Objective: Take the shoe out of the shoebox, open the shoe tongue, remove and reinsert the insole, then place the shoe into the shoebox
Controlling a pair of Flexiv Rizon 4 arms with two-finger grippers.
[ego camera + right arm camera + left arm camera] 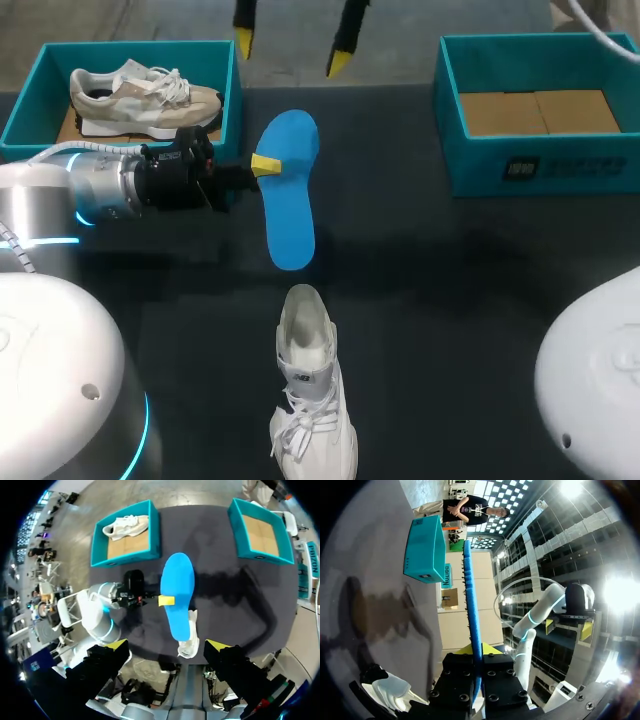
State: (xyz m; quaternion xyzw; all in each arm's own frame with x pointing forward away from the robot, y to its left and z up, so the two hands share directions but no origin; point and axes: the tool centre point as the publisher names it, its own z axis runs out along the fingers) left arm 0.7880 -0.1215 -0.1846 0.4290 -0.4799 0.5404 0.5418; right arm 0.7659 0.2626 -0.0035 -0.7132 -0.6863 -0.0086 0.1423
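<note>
Since the left gripper point(265, 164) clamps the blue insole point(292, 215) only at its edge, it may swivel and miss the white sneaker point(312, 385).

White shoe point(312, 385) — toe cut off at edge.

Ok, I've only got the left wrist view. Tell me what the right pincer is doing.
Observer: The right pincer hangs open, high above the table, holding nothing.
Operator: Now say what's inside the teal box ahead of my insole.
Observer: It holds only cardboard, no shoe.
Operator: Report the other box too.
Observer: The second shoebox, beside the left pincer, holds a beige shoe.
</note>
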